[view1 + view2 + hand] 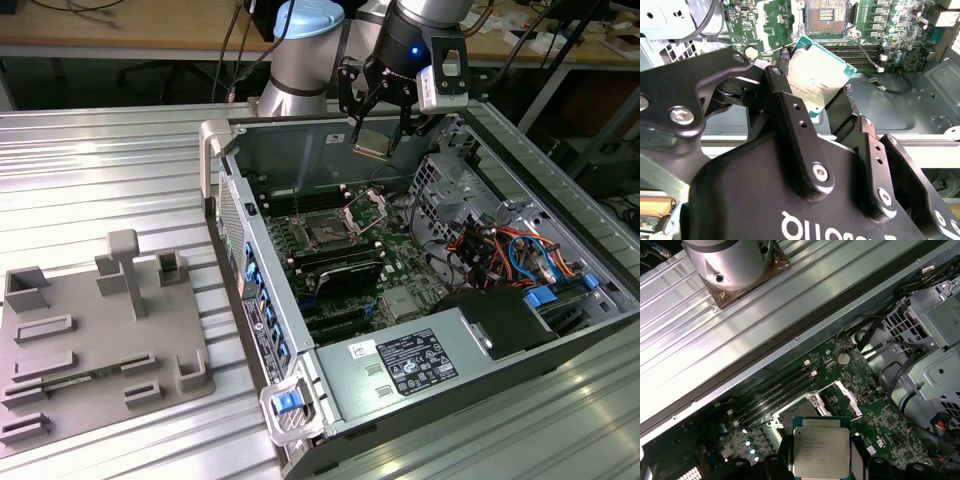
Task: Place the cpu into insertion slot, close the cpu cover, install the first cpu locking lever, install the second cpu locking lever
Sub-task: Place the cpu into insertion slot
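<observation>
My gripper (376, 134) hangs above the open computer case, shut on the cpu (369, 147), a small square chip with a dull metal face. In both wrist views the cpu (820, 451) (814, 75) sits clamped by its edges between the two black fingers (784, 462). The insertion slot (327, 232) is a dark square socket on the green motherboard, below the chip and toward the exterior view's left. The cpu cover (366, 207) stands open and tilted up at the socket's edge. The cover frame (842, 397) also shows beside the socket (796, 415), and the held chip hides part of that socket.
Case walls (232, 190) ring the motherboard. A metal drive cage (445, 180) and coloured cables (510, 250) stand at the exterior view's right, and a power supply (420, 360) lies nearer the front. A grey fixture plate (90, 330) rests on the ribbed table at the left.
</observation>
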{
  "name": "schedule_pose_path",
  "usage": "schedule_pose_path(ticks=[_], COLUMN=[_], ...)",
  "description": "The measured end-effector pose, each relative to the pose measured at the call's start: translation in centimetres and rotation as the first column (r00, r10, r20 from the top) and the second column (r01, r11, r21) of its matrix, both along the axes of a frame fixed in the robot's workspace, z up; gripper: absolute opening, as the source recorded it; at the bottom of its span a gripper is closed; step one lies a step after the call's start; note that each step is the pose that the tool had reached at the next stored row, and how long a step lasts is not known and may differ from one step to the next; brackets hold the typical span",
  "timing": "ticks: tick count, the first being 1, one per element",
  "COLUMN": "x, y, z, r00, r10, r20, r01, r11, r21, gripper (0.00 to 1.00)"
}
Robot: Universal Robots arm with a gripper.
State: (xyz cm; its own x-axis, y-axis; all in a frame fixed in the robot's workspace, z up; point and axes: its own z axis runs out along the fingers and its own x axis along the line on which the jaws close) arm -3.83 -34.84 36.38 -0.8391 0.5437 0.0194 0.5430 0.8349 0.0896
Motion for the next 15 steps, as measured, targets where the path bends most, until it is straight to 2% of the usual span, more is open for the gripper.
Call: schedule_pose_path(ticks=[15], x=[0.00], y=[0.00], z=[0.00], r00=[0.9988], r10=[-0.048], r20=[0.0000], r01=[0.048], r11=[0.9988], r21=[0.0000], gripper=[0.55])
